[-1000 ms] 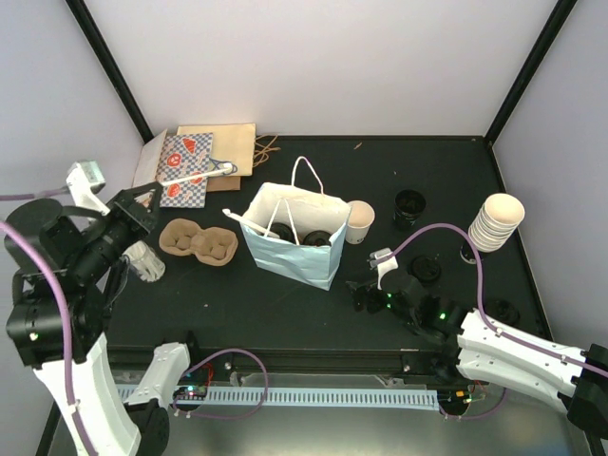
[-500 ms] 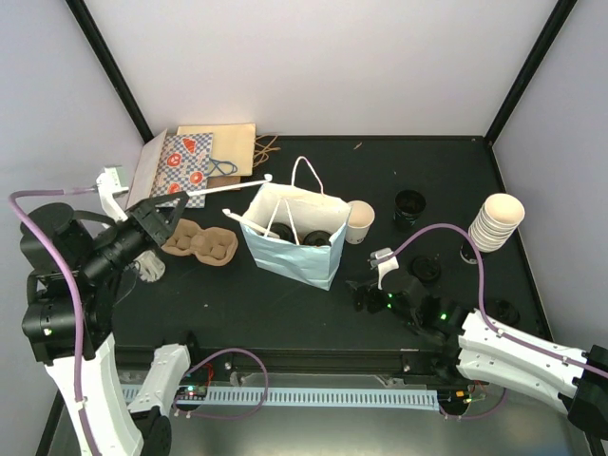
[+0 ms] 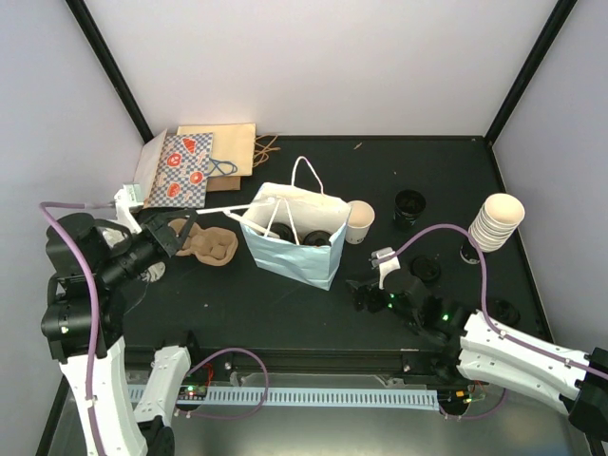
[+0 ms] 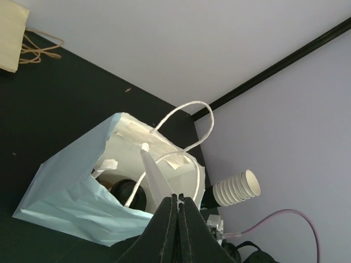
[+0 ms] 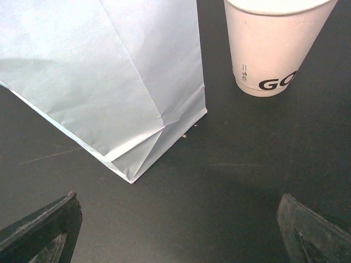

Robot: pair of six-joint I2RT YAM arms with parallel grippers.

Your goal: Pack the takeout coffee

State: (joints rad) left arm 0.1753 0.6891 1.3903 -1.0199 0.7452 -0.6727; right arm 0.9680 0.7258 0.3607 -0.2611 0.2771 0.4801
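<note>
Left gripper (image 4: 177,200) is clamped on a thin white stick, its far end over the bag's opening. Right gripper (image 3: 359,295), jaws wide apart, sits near-right of the bag, facing an unlidded cup (image 5: 271,46).

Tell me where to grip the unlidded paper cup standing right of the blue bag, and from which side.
Likely the rim on the cup's right side, from above, one finger inside: it stands upright with no lid, and the blue bag crowds its left wall, leaving a side grasp little room. The open right gripper is nearest.

Inside the light blue bag (image 3: 290,255) only the cups' black lids (image 3: 315,237) show; their bodies are hidden
</note>
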